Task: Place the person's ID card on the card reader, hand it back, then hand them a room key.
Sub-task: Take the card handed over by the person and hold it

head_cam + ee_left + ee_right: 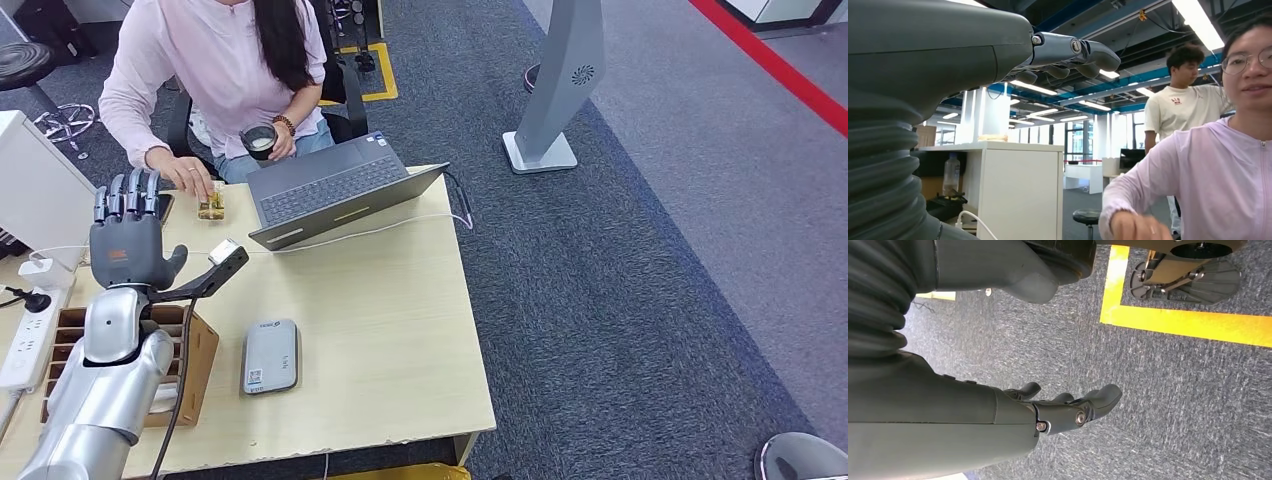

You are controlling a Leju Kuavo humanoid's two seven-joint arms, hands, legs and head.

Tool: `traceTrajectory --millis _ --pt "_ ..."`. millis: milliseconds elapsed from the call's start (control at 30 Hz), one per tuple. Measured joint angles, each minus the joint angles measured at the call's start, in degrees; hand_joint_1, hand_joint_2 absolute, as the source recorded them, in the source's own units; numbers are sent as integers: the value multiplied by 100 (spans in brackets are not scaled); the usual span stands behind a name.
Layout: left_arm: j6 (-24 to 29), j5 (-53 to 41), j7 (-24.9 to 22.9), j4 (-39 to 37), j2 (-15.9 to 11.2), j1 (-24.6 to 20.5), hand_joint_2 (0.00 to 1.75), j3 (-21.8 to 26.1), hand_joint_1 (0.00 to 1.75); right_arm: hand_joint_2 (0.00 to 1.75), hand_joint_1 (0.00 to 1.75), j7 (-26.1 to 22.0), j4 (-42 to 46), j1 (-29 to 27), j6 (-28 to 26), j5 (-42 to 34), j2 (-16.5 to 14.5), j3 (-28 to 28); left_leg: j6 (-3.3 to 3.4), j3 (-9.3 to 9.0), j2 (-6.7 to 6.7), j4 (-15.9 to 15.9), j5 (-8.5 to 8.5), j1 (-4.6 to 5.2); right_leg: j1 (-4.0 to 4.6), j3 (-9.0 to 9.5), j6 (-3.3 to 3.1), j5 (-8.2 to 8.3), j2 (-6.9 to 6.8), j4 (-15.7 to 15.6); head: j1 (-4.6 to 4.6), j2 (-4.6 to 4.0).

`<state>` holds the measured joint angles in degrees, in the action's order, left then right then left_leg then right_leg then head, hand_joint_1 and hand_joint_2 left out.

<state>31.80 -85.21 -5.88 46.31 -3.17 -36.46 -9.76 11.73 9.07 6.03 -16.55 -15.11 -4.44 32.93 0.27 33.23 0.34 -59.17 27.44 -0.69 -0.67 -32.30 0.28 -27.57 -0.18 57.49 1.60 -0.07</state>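
Observation:
My left hand point(128, 235) is raised above the table's far left part, fingers straight and apart, holding nothing; its fingers point(1068, 52) reach towards the seated person. The person point(215, 70) in a pale pink top sits across the table. One of their hands point(185, 178), just beyond my fingertips, touches a small yellowish thing point(211, 206) at the table's far edge; I cannot tell what it is. The grey card reader point(271, 355) lies flat near the front, nothing on it. My right hand point(1068, 407) hangs over the carpet, fingers loosely apart, holding nothing.
An open laptop point(335, 190) sits on the far side of the table, with a white cable point(400, 228) beside it. A wooden slotted box point(195, 365) stands under my left forearm, a power strip point(25, 335) left of it. The person holds a cup point(262, 140). Another person point(1183, 107) stands behind.

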Motion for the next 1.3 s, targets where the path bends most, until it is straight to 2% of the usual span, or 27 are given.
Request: traceTrajectory --millis 567,600,700,733,1300 --pt "57 -59 -14 -97 70 40 175 -1 0 175 0 96 0 17 1 79 2 130 0 0 0 0 0 0 0 0 0 0 0 0 1 0" --pt "57 -63 -17 -98 73 40 175 -1 22 175 0 104 0 19 -1 79 2 137 0 0 0 0 0 0 0 0 0 0 0 0 1 0" --pt "62 -73 -20 -98 75 45 175 0 153 175 0 117 0 24 -3 82 2 153 0 0 0 0 0 -1 0 0 0 0 0 0 0 0" --pt "78 -62 -18 -98 74 52 175 1 175 175 0 119 0 25 -3 84 2 165 0 0 0 0 0 -1 0 0 0 0 0 0 0 0" --pt "268 239 348 -85 67 250 175 2 175 175 0 89 0 28 15 111 2 227 0 1 0 0 0 -1 0 0 0 0 0 0 1 0"
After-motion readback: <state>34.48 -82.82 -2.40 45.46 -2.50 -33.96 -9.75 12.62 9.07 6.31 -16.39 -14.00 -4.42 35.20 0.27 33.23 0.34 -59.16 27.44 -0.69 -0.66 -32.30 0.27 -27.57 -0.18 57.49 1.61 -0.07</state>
